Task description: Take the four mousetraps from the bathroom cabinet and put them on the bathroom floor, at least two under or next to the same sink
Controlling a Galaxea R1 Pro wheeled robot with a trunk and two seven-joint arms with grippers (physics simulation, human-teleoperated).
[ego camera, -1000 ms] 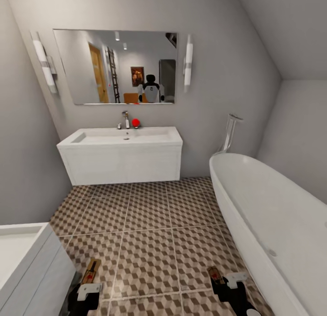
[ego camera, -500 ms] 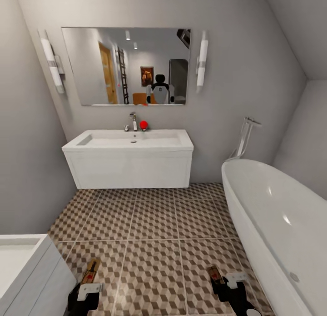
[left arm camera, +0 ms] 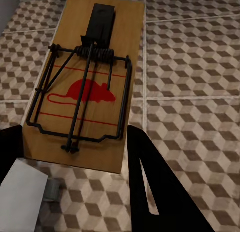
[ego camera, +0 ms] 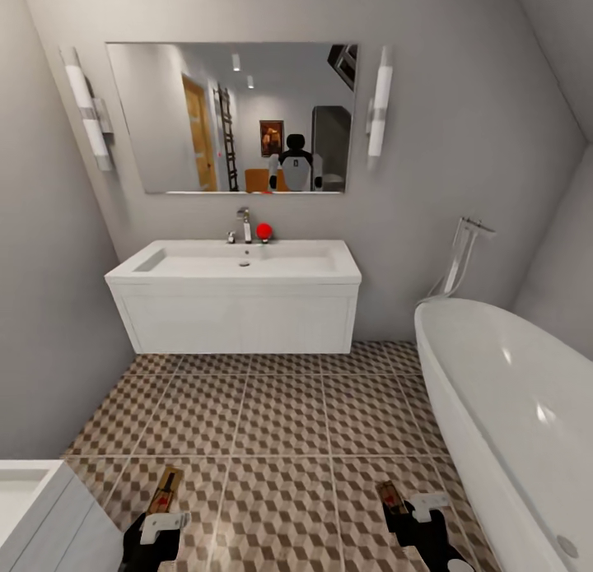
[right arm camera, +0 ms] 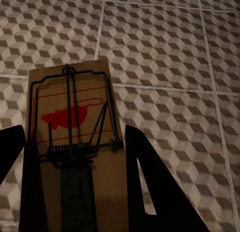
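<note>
the head view faces a white bathroom sink point(ego camera: 235, 263) in the upper middle of the frame, a wide rectangular basin with a chrome tap point(ego camera: 245, 225) and a small red ball point(ego camera: 263, 230) just beside the tap, set on a white wall-hung vanity point(ego camera: 237, 323). a mirror point(ego camera: 231, 118) above it reflects the robot, with a tube lamp on the wall at each side. the oval white bathtub point(ego camera: 515, 407) fills the right of the frame, and the corner of another white unit point(ego camera: 41, 523) shows at the lower left. the bathroom floor point(ego camera: 280, 416), tiled in a brown, beige and white cube pattern, lies bare between the sink and the lower edge.

at the lower left of the head view the left pincer point(ego camera: 156, 531) holds a mousetrap point(ego camera: 165, 490) by its near end, the board pointing toward the sink. in the left wrist view that left mousetrap point(left arm camera: 87, 86) shows its red mouse mark and dark spring bar, with the black fingers point(left arm camera: 160, 187) set wide apart at its long sides near the near end above the tiles.

at the lower right the right pincer point(ego camera: 412, 518) grips a second mousetrap point(ego camera: 391, 498), near the tub's side. in the right wrist view this right mousetrap point(right arm camera: 75, 142) sits clamped between the dark fingers point(right arm camera: 150, 182), above the floor.
</note>
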